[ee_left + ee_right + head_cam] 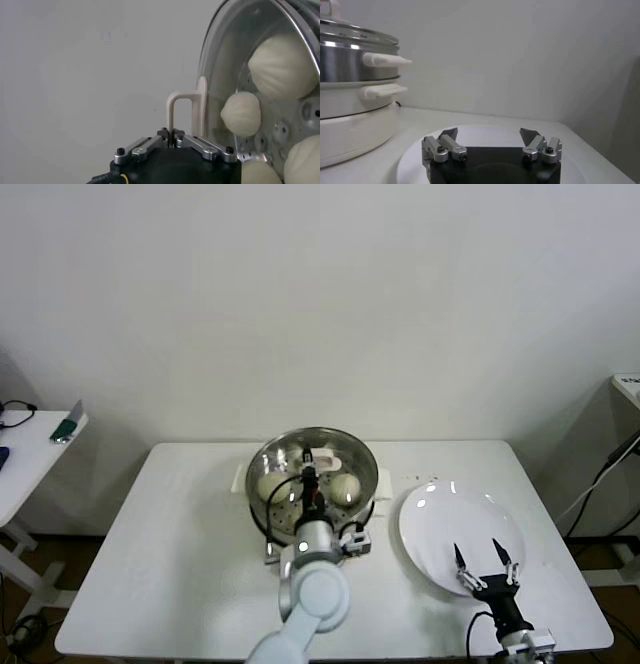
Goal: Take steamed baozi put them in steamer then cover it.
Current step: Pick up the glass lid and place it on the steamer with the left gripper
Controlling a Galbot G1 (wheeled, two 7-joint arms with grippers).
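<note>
— Baozi (242,114) sit inside the steamer (272,459) at frame centre; left gripper (172,141) pinches the cover (227,60) by its handle.
— Right gripper (483,563) spread, lower right. Releasing off-centre might leave the lid tilted.

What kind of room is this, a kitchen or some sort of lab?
Probably a lab staged as a kitchen corner: a bare white table against a blank wall, holding only a steamer of baozi and an empty white plate, with cables at the edges.
</note>
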